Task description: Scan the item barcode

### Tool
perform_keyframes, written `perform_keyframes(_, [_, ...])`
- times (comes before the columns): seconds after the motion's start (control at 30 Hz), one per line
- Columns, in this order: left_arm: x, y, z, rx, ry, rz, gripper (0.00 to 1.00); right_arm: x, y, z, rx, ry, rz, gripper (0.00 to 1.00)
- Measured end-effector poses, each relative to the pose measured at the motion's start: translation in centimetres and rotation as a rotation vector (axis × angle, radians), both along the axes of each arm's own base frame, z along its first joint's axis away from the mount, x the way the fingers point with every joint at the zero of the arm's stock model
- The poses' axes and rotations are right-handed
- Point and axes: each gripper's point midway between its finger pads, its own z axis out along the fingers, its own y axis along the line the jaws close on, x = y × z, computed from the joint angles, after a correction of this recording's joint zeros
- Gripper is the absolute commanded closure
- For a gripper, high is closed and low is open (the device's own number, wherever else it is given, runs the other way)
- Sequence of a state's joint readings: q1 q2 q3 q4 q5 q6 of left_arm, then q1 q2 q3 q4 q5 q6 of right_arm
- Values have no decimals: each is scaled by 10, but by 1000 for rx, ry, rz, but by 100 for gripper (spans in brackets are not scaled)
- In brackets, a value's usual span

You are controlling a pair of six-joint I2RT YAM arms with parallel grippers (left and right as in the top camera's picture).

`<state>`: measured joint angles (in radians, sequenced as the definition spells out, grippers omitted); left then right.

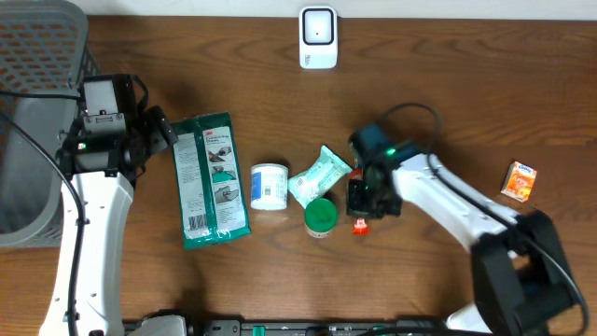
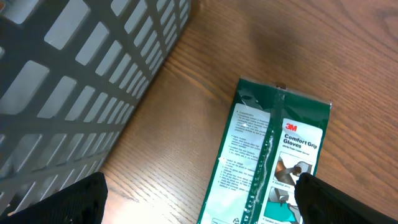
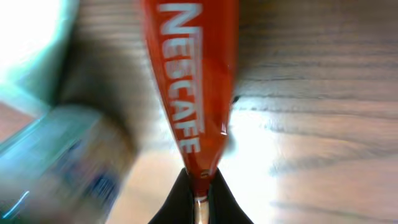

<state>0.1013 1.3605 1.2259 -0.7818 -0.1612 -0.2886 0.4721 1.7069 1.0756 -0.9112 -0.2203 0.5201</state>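
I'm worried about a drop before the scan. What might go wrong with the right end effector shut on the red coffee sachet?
The right end effector pinches the coffee sachet only by its narrow end, so it may slip or swing when lifted. The green-lidded jar and the wipes packet sit close by and might be knocked. No barcode shows on its visible face, so it may reach the scanner turned wrong.

The red sachet (image 3: pixel 189 74) is showing "NESCAFE" in white letters; the green package (image 2: pixel 267 168) at left is displaying "3M Comfort Grip Gloves".
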Motion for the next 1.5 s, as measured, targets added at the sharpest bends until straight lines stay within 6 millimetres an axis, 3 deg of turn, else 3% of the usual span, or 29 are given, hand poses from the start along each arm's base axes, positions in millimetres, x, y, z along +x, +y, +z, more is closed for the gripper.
perform_keyframes(0.2, [0, 0, 0, 0, 0, 0, 4, 29, 7, 80, 248, -211, 158, 99])
perform_keyframes(0.3, [0, 0, 0, 0, 0, 0, 4, 33, 5, 112, 387, -298, 203, 99])
perform_keyframes(0.53, [0, 0, 0, 0, 0, 0, 4, 47, 7, 160, 685, -446, 271, 99])
perform_keyframes(0.7, [0, 0, 0, 0, 0, 0, 4, 32, 31, 204, 1053, -516, 432, 99])
perform_keyframes(0.77, [0, 0, 0, 0, 0, 0, 4, 28, 35, 211, 1137, -521, 460, 99])
perform_keyframes(0.93, [0, 0, 0, 0, 0, 0, 4, 32, 39, 209, 1265, -517, 485, 99])
perform_keyframes(1.2, [0, 0, 0, 0, 0, 0, 4, 36, 40, 182, 1323, -445, 435, 99])
perform_keyframes(1.5, [0, 0, 0, 0, 0, 0, 4, 7, 37, 136, 1335, -268, 299, 99])
